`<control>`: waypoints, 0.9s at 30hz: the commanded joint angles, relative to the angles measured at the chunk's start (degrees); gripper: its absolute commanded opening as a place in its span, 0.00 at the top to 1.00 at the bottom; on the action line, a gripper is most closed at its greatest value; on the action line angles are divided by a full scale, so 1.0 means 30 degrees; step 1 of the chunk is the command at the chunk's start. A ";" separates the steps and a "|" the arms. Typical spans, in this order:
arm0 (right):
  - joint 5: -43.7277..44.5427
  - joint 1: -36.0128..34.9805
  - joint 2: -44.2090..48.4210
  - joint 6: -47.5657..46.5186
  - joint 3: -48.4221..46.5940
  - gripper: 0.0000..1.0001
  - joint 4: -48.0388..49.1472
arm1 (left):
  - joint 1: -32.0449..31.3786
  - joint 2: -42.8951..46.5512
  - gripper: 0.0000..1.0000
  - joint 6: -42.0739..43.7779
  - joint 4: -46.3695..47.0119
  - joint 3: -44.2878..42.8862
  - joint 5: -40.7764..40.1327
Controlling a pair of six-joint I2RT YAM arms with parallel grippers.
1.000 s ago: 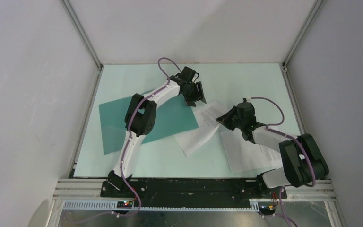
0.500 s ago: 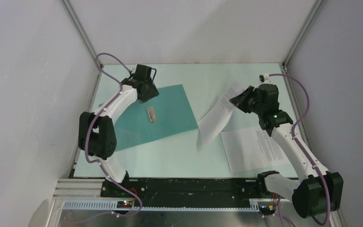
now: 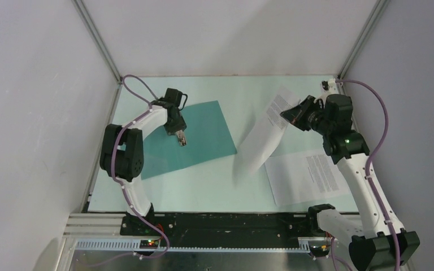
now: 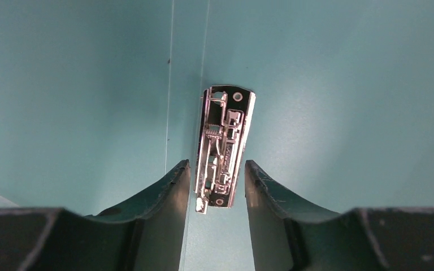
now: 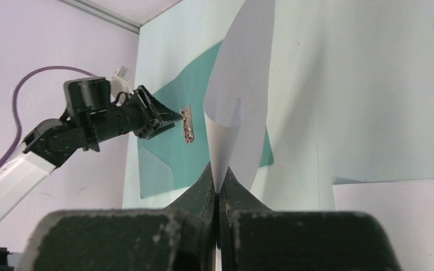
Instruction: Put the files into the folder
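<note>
Files lie split between the air and the table. One paper sheet (image 3: 264, 140) hangs lifted above the middle of the table (image 3: 215, 189), held by its far corner near the block of printed text, its free end drooping toward the near side. The right gripper (image 3: 295, 115) has its fingers pressed tight together on that corner. In the right wrist view the right gripper (image 5: 219, 179) pinches the edge with no gap showing, and the paper sheet (image 5: 238, 79) curls upward from the fingertips into a loose cone.

A second sheet (image 3: 306, 178) lies flat on the right part of the table, printed side up, just beside the lower end of the hanging one.

The folder (image 3: 203, 141) lies open and flat on the left half of the table, teal inside facing up. Its metal clip (image 3: 181, 139) sits along the spine crease. The left gripper (image 3: 178, 133) hovers right over it, pointing down. In the left wrist view the left gripper (image 4: 217, 169) stands partly spread, and the near end of the metal clip (image 4: 224, 141) lies between the two fingertips. A thin gap shows on the left side; on the right I cannot tell whether finger and clip touch.
</note>
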State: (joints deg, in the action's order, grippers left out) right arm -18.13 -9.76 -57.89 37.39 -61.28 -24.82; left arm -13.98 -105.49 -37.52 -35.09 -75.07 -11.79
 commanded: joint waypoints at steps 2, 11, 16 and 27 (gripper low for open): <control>-0.1118 0.0675 0.0990 -0.0448 -0.1222 1.00 -0.0924 | 0.0475 -0.0387 0.54 -0.0237 0.0709 0.0616 0.0191; -0.1928 0.1167 0.1527 -0.0484 -0.1591 0.99 -0.1367 | 0.0792 -0.0952 0.63 -0.0186 0.2310 0.1628 0.2217; -0.2099 0.1254 0.1682 -0.0573 -0.1837 0.99 -0.1629 | 0.0429 -0.0583 0.88 -0.0276 0.3628 0.2702 0.3724; -0.4576 0.1299 0.0750 -0.0929 -0.3052 0.97 -0.1188 | -0.4743 0.0904 1.00 -0.2444 0.4127 0.3033 0.4745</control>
State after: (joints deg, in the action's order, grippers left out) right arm -26.87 -6.13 -54.28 36.21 -67.11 -30.13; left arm -21.69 -104.79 -41.08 -22.85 -65.56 -0.62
